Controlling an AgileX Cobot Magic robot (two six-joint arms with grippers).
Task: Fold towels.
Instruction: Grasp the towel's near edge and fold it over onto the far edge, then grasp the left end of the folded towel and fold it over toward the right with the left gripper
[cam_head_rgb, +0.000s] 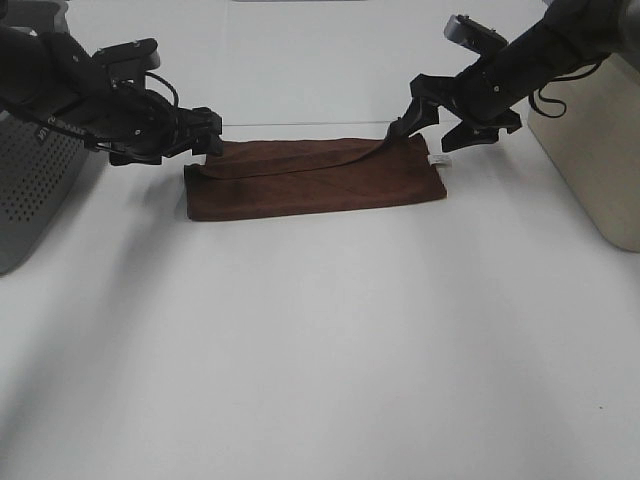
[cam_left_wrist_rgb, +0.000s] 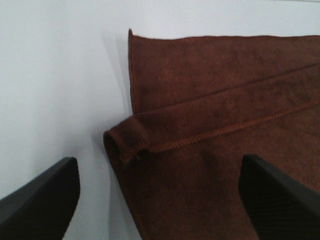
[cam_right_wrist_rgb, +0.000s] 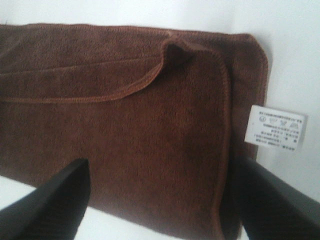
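Table: the white top (cam_head_rgb: 320, 350) is nearest the high camera.
Towel: the towel (cam_head_rgb: 315, 180) lies flat on the table, folded into a long strip between my two grippers.
Long axis: it runs straight from the left gripper (cam_head_rgb: 208, 142) across to the right gripper (cam_head_rgb: 432, 128), with one short end toward each.
Left gripper state: the jaws are wide apart and grip nothing, and the cloth lies under them at its far corner.
Right gripper state: it is also spread wide with nothing held, above the other far corner.
Left wrist only: a rolled lip of the upper layer sits just ahead of the fingers (cam_left_wrist_rgb: 40, 200). The high view blurs it into a dark edge.
Right wrist and high view: a small raised pucker shows in the hem.
Label: the white label (cam_right_wrist_rgb: 274, 128) sticks out of the short end beside my right gripper and points away from the strip. The high view shows only a white speck.
Far left: a grey perforated box (cam_head_rgb: 30, 190) is behind the left arm.
Far right: a beige box (cam_head_rgb: 600, 150) is behind the right arm.
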